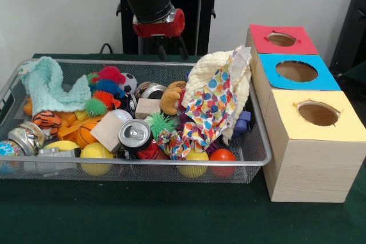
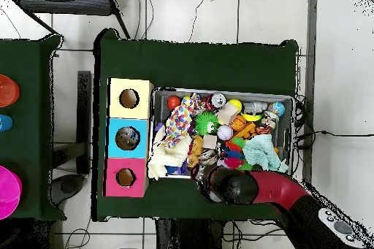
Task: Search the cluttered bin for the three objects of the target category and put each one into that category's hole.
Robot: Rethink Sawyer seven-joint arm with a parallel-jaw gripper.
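Hole: round cut in the red top of the pale wooden box (image 1: 281, 39) — farthest of three boxes beside the bin.
Bin: silver wire-mesh basket (image 1: 171, 163), crammed with toys, cloths, a can.
Gripper: black fingers (image 1: 170, 48) above the bin's far rim — open and empty.

A blue-topped box (image 1: 289, 87) and a yellow-topped box (image 1: 309, 152) stand side by side on the green table cover (image 1: 171, 215). At the overhead view's left edge, an orange disc (image 2: 6, 90) and a magenta disc (image 2: 7, 191) lie on a separate dark table (image 2: 29, 129).
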